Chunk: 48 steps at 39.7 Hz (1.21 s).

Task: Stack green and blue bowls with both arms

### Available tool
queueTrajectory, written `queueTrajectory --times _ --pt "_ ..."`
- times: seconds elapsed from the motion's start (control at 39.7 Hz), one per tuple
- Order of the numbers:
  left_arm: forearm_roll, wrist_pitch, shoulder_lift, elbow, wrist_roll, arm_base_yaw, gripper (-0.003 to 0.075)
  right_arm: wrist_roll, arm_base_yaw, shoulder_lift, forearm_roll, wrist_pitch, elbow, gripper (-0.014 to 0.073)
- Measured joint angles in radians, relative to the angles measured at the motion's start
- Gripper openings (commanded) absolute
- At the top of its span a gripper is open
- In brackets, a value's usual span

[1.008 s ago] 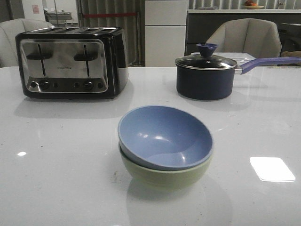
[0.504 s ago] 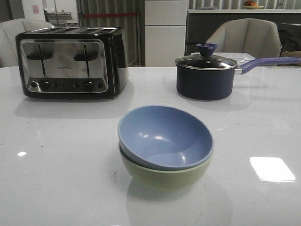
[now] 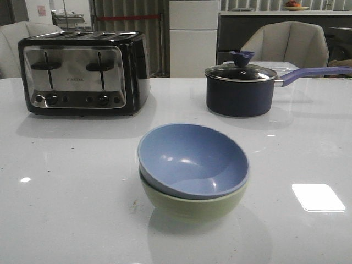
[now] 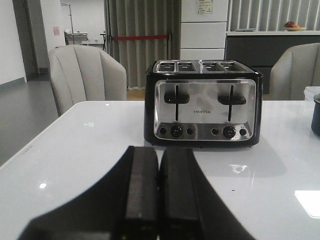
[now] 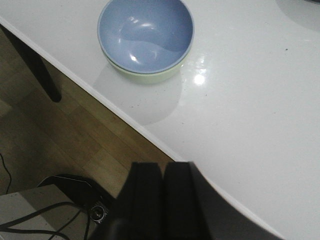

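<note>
Glossy white table point(image 3: 66, 181) — toaster point(image 3: 82, 72), saucepan point(image 3: 240, 89), green bowl point(image 3: 192, 203) directly on it.

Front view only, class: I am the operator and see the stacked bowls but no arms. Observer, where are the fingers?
Observer: The left gripper has its fingers shut together, holding nothing, facing the toaster.
Operator: And the right one?
Observer: The right gripper is also shut and empty, out past the table edge, over the wooden floor.
Operator: Does the stack look seated from above?
Observer: In the right wrist view the blue bowl sits inside the green bowl, whose rim shows only along one side.
</note>
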Motion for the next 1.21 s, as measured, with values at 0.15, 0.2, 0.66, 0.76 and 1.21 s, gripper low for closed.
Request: queueTrajectory --times 0.15,0.2,0.66,0.76,1.21 --pt "0.000 0.000 0.000 0.000 0.000 0.000 0.0098 0.000 -0.018 -0.045 -0.061 -0.072 0.036 0.0028" --pt "0.000 0.000 0.000 0.000 0.000 0.000 0.0098 0.000 -0.054 -0.081 -0.079 -0.127 0.072 0.0028" --pt "0.000 0.000 0.000 0.000 0.000 0.000 0.0098 0.000 -0.398 -0.423 -0.104 -0.680 0.586 0.0028" --pt "0.000 0.000 0.000 0.000 0.000 0.000 0.0098 0.000 -0.412 -0.440 -0.104 -0.781 0.659 0.0028" --pt "0.000 -0.002 0.000 0.000 0.000 0.000 0.0098 0.010 -0.415 -0.439 -0.104 -0.854 0.675 0.0028"
